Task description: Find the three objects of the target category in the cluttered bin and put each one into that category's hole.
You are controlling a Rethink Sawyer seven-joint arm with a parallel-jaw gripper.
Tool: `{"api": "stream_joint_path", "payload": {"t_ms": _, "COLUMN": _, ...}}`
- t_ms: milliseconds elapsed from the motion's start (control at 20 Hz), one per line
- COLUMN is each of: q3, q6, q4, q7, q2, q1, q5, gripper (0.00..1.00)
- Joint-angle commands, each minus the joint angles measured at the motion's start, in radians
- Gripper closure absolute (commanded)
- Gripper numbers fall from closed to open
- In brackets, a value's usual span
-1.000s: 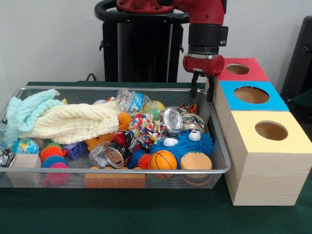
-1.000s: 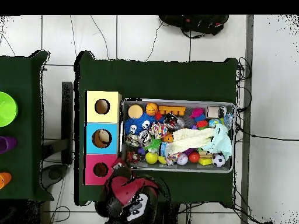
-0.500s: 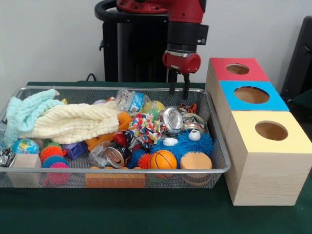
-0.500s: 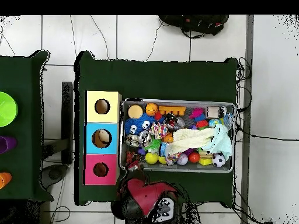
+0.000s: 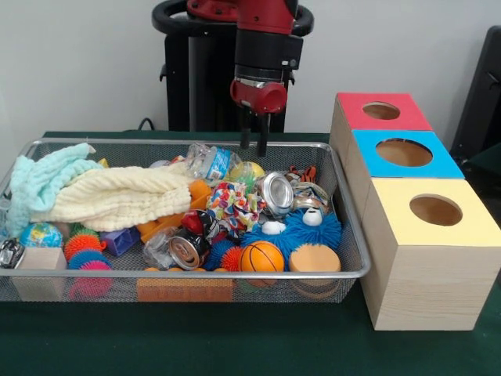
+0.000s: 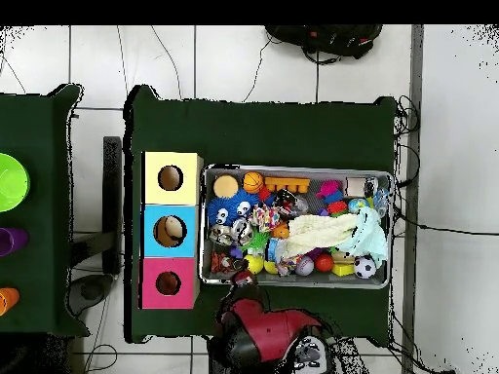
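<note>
1. At the near edge of the bin (image 5: 235, 275), a basketball (image 5: 261, 256), an orange sponge disc (image 5: 315, 258) and a dented can (image 5: 186, 251) lie against the mesh wall; each is packed tight, so I judge a lift from straight above safer than a sideways reach.
2. Mid-bin, a second can (image 5: 276, 193) leans on the blue furry toy (image 5: 293, 229), beside a crumpled spotted wrapper (image 5: 235, 205). If cans are the target, this one looks the freest to take, though its rounded side may slip.
3. The cream cloth (image 5: 117, 196) and mint cloth (image 5: 39, 180) cover much of one end; whatever lies beneath is hidden, so they may need shifting aside.
4. At the far rim, the gripper (image 5: 253, 139) hangs above a crushed bottle (image 5: 210, 161) and a yellow-green ball (image 5: 247, 170). Its fingers (image 5: 261, 138) stand wide apart and hold nothing.
5. Beside the bin stand the yellow box (image 5: 427, 251), blue box (image 5: 403, 166) and red box (image 5: 378, 113), each with a round hole on top.
6. Which category is wanted cannot be told. In the overhead view the arm (image 6: 261, 327) covers the gripper, and small items are hard to name.
</note>
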Motion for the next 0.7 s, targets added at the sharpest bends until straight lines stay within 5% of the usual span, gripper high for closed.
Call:
{"api": "stream_joint_path", "payload": {"t_ms": 50, "q3": 0.056, "q6": -0.006, "q4": -0.012, "q7": 0.015, "q2": 0.054, "q1": 0.037, "q5": 0.022, "gripper": 0.00}}
{"api": "stream_joint_path", "payload": {"t_ms": 700, "q3": 0.002, "q6": -0.077, "q4": -0.072, "q7": 0.014, "q2": 0.155, "q1": 0.138, "q5": 0.083, "gripper": 0.00}}
